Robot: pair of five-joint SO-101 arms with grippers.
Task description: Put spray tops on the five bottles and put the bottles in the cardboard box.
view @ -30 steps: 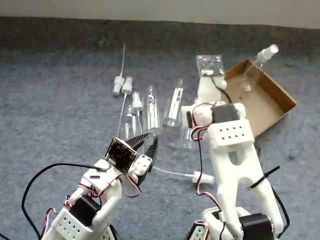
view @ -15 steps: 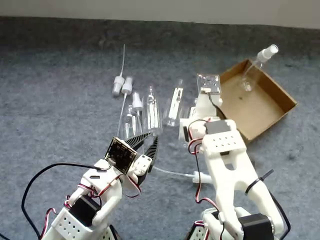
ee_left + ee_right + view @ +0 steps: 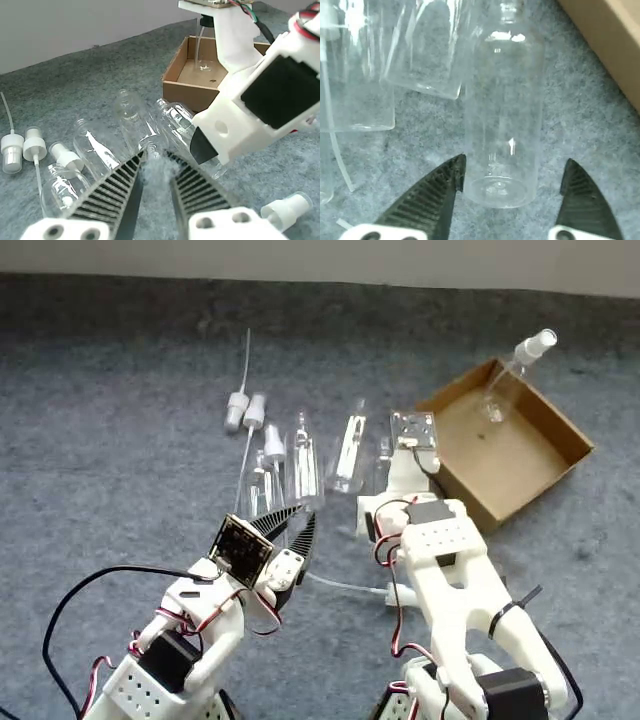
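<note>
My right end effector (image 3: 515, 172) is released, jaws spread either side of the base of a clear bottle (image 3: 502, 100) lying on the counter (image 3: 120, 440) just beside the cardboard box (image 3: 520, 465). My left end effector (image 3: 156, 159), farther from the box, is slightly parted and empty above more lying bottles (image 3: 132, 117). One capped bottle (image 3: 510, 370) leans inside the box.

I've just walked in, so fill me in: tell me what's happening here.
The right gripper hangs open with its fingers on either side of a clear bottle lying beside the cardboard box. One capped bottle leans in the box. The left gripper hovers slightly open near the other bottles, holding nothing. Several spray tops lie loose.
</note>
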